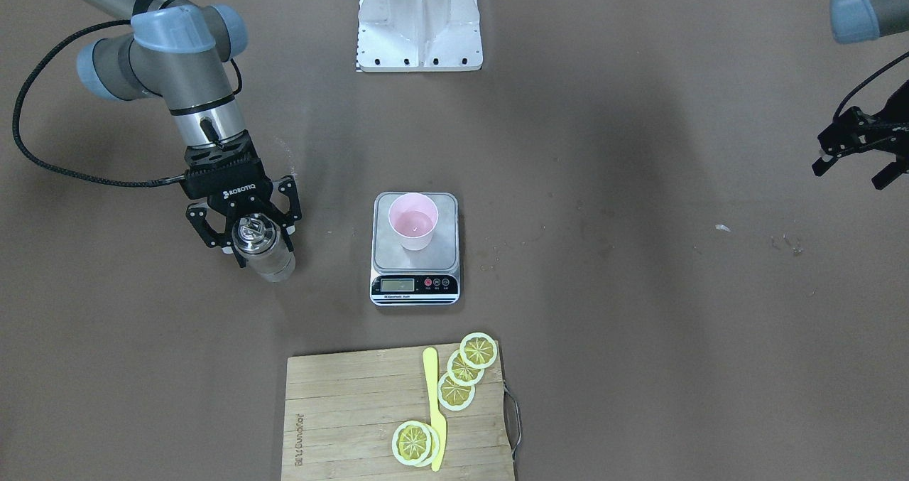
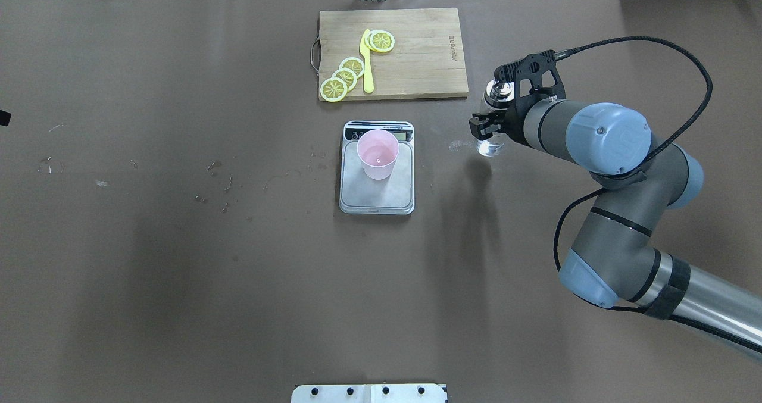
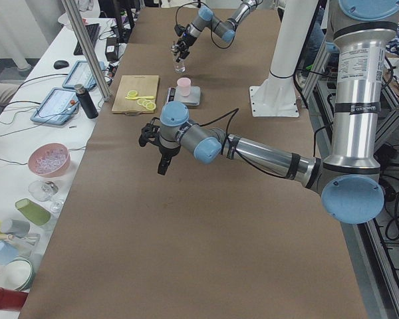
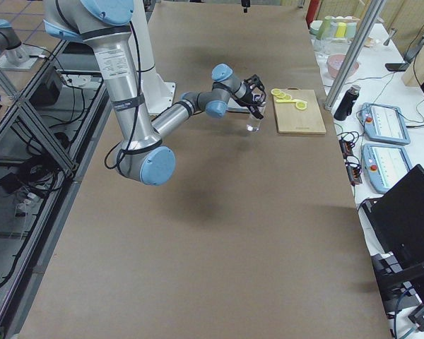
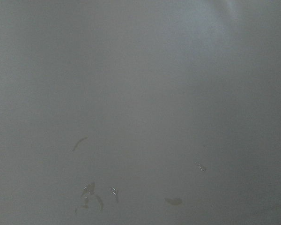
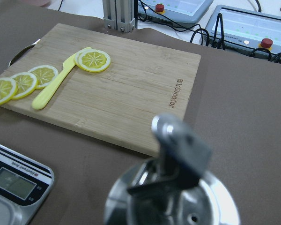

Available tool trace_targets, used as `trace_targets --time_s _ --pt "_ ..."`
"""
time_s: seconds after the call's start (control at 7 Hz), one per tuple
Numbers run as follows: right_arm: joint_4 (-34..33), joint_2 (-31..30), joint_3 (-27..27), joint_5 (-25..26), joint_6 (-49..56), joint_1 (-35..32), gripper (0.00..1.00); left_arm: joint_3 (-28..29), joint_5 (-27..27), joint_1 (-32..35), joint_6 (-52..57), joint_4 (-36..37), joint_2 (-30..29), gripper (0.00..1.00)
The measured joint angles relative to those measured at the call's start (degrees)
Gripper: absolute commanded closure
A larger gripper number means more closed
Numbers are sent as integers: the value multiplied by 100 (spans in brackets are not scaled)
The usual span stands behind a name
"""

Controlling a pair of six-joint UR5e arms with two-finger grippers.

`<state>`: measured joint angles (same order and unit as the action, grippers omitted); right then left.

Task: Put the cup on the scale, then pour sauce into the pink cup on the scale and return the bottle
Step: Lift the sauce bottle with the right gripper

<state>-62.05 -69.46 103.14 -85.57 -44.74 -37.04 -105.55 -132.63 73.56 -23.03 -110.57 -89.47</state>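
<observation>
Could topple if let go tilted or short of the table (image 1: 568, 325); could drag over if the grip snags on retreat; bottle (image 1: 275, 264) upright inside right gripper (image 1: 250, 238), clenched just under the silver spout; base low, contact with table unclear; well apart from scale (image 1: 387, 253), cup (image 1: 417, 239) on its platform, liquid (image 1: 414, 219) inside; left gripper (image 1: 856, 165) spread, empty, far aside.
</observation>
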Motion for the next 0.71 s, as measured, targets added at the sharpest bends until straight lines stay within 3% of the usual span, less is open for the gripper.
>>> trace_targets --time_s 0.43,0.71 --pt "-2431 418 853 138 646 8 100 0 0 0 0 0 0 3" --pt "-3707 845 1047 545 914 228 100 -2 0 1 8 0 2 3"
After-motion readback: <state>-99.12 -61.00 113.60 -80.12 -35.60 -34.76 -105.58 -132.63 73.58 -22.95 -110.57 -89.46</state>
